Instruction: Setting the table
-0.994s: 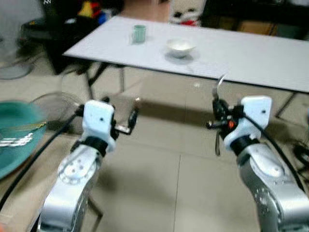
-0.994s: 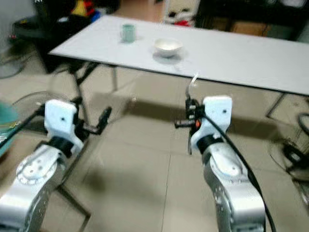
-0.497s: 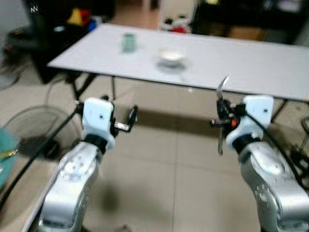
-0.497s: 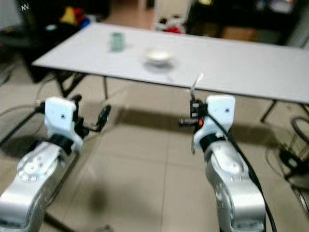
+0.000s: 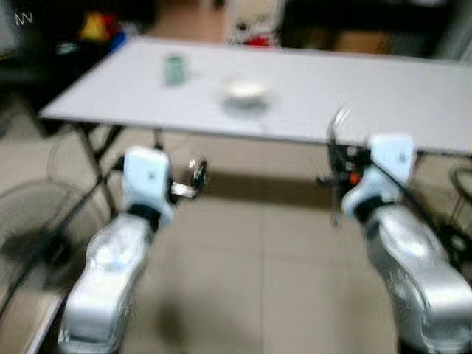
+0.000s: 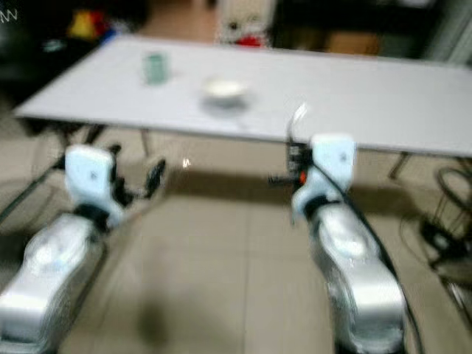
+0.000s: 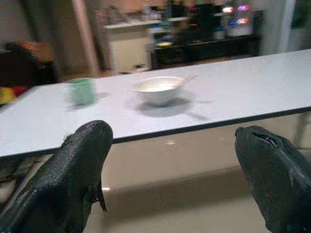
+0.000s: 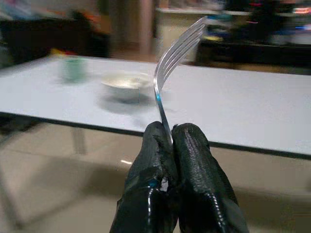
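A long white table stands ahead. On its left part sit a green cup and a white bowl with a spoon in it. My right gripper is shut on the handle of a silver fork, tines pointing up. It is held in front of the table's near edge, short of it. My left gripper is open and empty, higher than the table top and facing the bowl and cup. The head views are blurred.
The table's dark folding legs stand at its left end. A floor fan sits low on the left and cables lie on the right. Dark furniture lines the wall behind the table. Beige tiled floor lies between me and the table.
The whole picture has shifted: the table now lies nearer and more centred, and the teal plate at the left has left the frame. Both arms keep their pose, the fork staying gripped.
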`<state>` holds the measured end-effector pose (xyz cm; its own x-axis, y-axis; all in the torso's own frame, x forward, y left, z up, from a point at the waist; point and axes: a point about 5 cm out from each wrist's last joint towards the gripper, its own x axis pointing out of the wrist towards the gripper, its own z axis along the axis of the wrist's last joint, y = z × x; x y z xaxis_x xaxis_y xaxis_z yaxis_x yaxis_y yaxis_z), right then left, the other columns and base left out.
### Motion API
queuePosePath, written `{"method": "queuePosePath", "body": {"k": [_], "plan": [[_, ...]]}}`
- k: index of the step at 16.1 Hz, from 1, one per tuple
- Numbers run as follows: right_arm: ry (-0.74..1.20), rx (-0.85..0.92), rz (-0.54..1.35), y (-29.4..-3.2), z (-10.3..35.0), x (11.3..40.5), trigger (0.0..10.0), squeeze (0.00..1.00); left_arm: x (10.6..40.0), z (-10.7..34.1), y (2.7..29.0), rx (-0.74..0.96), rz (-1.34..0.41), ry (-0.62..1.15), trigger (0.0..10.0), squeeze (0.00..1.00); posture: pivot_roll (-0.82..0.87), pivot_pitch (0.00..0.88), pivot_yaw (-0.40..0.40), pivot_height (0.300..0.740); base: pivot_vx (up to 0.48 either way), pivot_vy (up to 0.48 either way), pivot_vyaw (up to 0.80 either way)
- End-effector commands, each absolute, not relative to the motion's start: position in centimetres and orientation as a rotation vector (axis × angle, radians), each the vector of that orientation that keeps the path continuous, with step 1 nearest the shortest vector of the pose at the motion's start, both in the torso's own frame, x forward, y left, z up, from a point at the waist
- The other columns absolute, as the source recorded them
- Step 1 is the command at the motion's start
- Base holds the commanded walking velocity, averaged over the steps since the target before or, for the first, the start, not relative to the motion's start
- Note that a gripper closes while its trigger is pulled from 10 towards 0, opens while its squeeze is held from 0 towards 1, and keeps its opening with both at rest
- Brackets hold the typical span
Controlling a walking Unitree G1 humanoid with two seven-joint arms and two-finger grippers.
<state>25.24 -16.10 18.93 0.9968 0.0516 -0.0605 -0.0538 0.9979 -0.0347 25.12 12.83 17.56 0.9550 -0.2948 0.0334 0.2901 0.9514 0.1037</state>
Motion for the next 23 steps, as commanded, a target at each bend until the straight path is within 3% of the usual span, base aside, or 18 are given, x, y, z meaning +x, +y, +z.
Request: {"method": "queuePosePath", "body": {"k": [1, 5, 13, 23], "plan": [[0.010, -0.047, 0.067, -15.8, 19.6, 25.6, 10.0, 0.00, 25.1, 17.6, 13.5, 0.118, -0.281, -0.044, 10.0, 0.00, 0.11, 0.000, 0.005, 0.740, 0.356, 0.000, 0.00], [-0.033, -0.016, 0.056, -15.9, 20.1, 25.8, 10.0, 0.00, 25.1, 17.4, 13.8, 0.116, -0.282, -0.036, 10.0, 0.00, 0.09, 0.000, 0.007, 0.740, 0.353, 0.000, 0.00], [0.099, -0.007, 0.092, -16.2, 18.6, 25.9, 10.0, 0.00, 25.1, 17.2, 13.4, 0.114, -0.290, -0.034, 10.0, 0.00, 0.09, 0.000, 0.004, 0.740, 0.351, 0.000, 0.00], [0.113, -0.009, 0.195, -15.5, 18.7, 25.8, 10.0, 0.00, 24.7, 17.1, 13.5, 0.115, -0.282, -0.033, 10.0, 0.00, 0.10, 0.000, -0.006, 0.740, 0.350, 0.000, 0.00]]}}
